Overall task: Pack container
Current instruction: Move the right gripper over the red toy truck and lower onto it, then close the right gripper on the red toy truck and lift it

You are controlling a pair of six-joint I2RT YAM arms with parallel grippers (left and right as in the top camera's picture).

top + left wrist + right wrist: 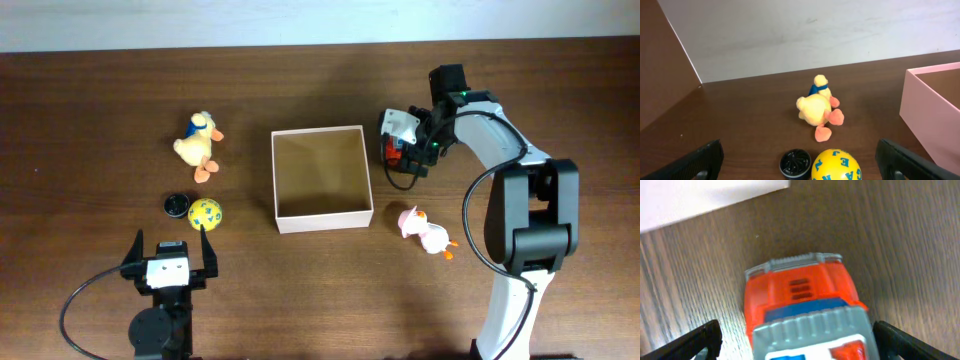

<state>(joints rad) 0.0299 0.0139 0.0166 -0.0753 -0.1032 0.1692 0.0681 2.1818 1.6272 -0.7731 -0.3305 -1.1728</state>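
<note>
Container (325, 218): unpacked. Right claw (797, 336): wide open astride toy truck (800, 297) right of container, likely for pickup. Left claw (171, 245): open, empty.

My left gripper (170, 240): near left, jaws spread wide, pointing far. My right gripper (396, 152): far right, tilted down, jaws spread wide.

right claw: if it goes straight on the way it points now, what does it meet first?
The orange and grey toy truck. It lies centred between the open fingers of the right claw, on the table. Depth is unclear, but nothing else shows in between.
</note>
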